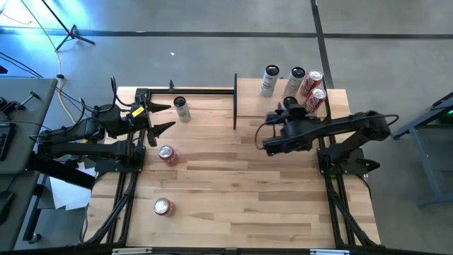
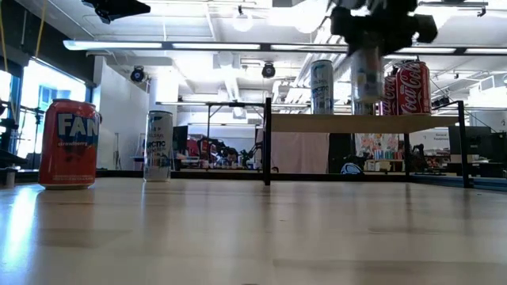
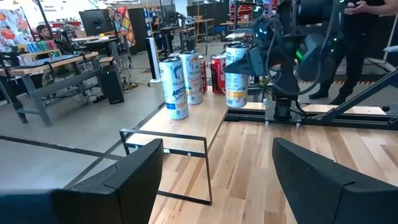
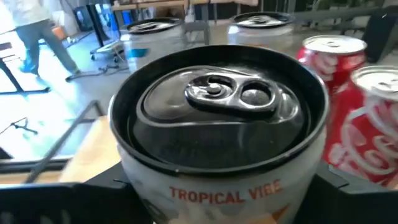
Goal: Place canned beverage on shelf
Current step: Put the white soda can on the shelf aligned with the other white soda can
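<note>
While my right hand (image 1: 289,108) grips the Tropical Vibe can (image 4: 217,124) above the shelf (image 1: 248,99), beside the red cans (image 1: 312,88), I should lower it straight and release only once its base sits flat.

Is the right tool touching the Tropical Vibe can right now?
Cannot tell. In the right wrist view the can sits between the right tool's fingers, but the contact points are out of frame; the low view is too blurred to show a gap.
</note>
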Controlling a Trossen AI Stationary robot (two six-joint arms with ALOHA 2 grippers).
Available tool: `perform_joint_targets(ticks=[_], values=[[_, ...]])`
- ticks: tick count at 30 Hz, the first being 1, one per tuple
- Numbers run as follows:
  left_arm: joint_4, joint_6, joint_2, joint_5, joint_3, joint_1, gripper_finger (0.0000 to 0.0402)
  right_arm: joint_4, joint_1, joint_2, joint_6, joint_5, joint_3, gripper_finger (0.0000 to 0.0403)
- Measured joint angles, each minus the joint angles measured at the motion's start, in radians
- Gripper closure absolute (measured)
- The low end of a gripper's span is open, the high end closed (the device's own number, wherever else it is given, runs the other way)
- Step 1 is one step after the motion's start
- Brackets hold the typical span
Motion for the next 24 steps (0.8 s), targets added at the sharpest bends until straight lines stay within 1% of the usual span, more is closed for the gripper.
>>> perform_joint_targets(ticks=[3,6,10,24], values=[[0.000,0.000,0.000,0.000,0.000,0.000,0.0122,0.005,0.000,-0.041,0.019,0.009,-0.062,0.0149],[0.000,0.000,0.000,0.000,0.000,0.000,0.0122,0.009,0.000,-0.053,0.023,0.008,-0.093,0.0148],[0.000,0.000,0.000,0.000,0.000,0.000,0.0122,0.010,0.000,-0.053,0.023,0.041,-0.095,0.0147],[0.000,0.000,0.000,0.000,0.000,0.000,0.0122,0.010,-0.098,-0.053,0.022,0.044,-0.095,0.0146]])
